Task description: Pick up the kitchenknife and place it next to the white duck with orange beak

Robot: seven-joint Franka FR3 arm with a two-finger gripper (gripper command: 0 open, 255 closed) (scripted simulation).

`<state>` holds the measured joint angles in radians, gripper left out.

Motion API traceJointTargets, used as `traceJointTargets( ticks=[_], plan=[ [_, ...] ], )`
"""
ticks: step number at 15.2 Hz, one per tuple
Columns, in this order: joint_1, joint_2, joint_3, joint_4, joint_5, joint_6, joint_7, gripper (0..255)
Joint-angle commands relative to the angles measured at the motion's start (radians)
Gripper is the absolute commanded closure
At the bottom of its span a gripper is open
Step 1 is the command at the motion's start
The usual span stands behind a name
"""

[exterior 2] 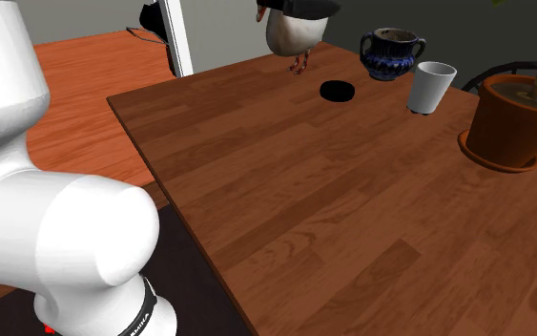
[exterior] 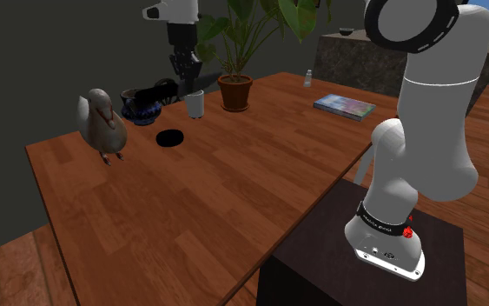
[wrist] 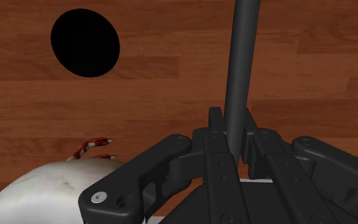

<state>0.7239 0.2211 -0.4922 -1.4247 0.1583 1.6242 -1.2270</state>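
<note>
My gripper point(wrist: 233, 124) is shut on the kitchen knife point(wrist: 244, 57), a long dark grey piece that runs straight out from between the fingers. The gripper point(exterior: 185, 68) hangs well above the far end of the wooden table point(exterior: 234, 191). The duck point(exterior: 103, 122), pale grey-white with reddish feet, stands upright near the shoulder view's far left table edge. In the wrist view its body point(wrist: 44, 188) and feet lie beside the fingers, below them. In the second exterior view the gripper point(exterior 2: 299, 8) sits just over the duck point(exterior 2: 293, 33).
A flat black disc point(exterior: 171, 137) point(wrist: 85, 42) lies on the table by the duck. Behind it stand a dark blue two-handled bowl point(exterior: 142, 109), a white cup point(exterior: 194, 104) and a potted plant point(exterior: 234, 91). A book point(exterior: 345, 106) lies far right.
</note>
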Motion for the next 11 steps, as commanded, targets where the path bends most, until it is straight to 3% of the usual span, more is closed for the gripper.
traceJointTargets(
  ticks=[1,11],
  plan=[
    [0.006,-0.009,0.001,-0.039,-0.004,0.032,0.002,255],
    [0.017,-0.02,0.006,-0.188,-0.007,0.171,-0.005,255]
  ],
)
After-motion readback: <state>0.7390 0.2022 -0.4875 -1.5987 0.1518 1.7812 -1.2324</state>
